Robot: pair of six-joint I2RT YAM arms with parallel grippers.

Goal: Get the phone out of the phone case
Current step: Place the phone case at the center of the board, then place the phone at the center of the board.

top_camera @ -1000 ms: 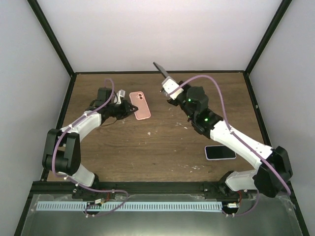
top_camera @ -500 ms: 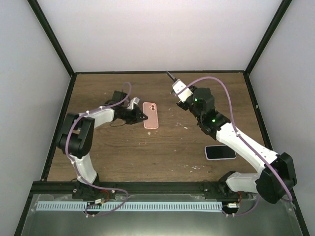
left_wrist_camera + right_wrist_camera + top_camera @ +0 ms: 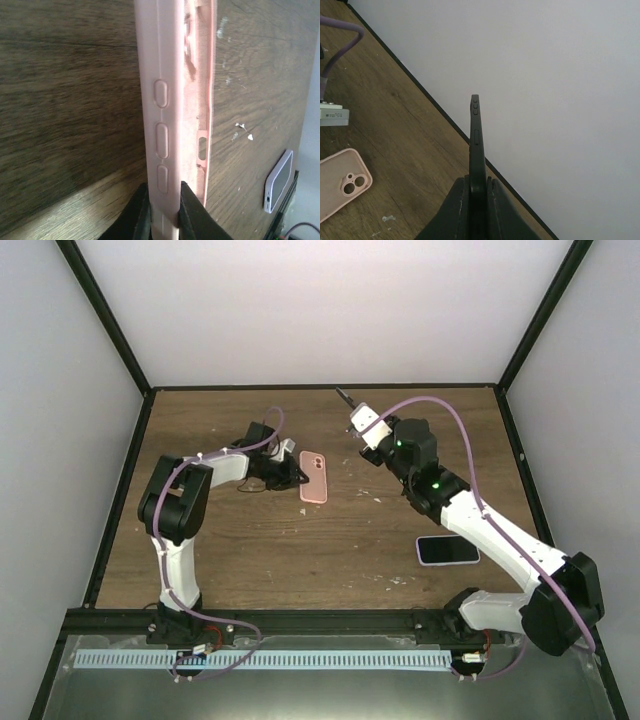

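The empty pink phone case [image 3: 314, 478] lies on the wooden table at centre left, camera holes facing up. My left gripper [image 3: 291, 474] is opening at its left edge; in the left wrist view the fingers [image 3: 164, 192] straddle the case's side wall [image 3: 172, 100] by the button bumps. My right gripper [image 3: 361, 426] is shut on a black phone [image 3: 345, 397] and holds it edge-on in the air over the far middle of the table. In the right wrist view the phone [image 3: 475, 140] stands up between the jaws [image 3: 477, 182], with the case [image 3: 340, 182] at lower left.
A second phone with a pale rim [image 3: 447, 550] lies flat at the right, near my right arm; it also shows in the left wrist view [image 3: 278, 180]. A black frame edges the table [image 3: 250, 560]. White walls stand behind and at both sides.
My left gripper has lowered the pink case to the table, moving it right. My right gripper moved the black phone right and slightly towards me, then held nearly still.
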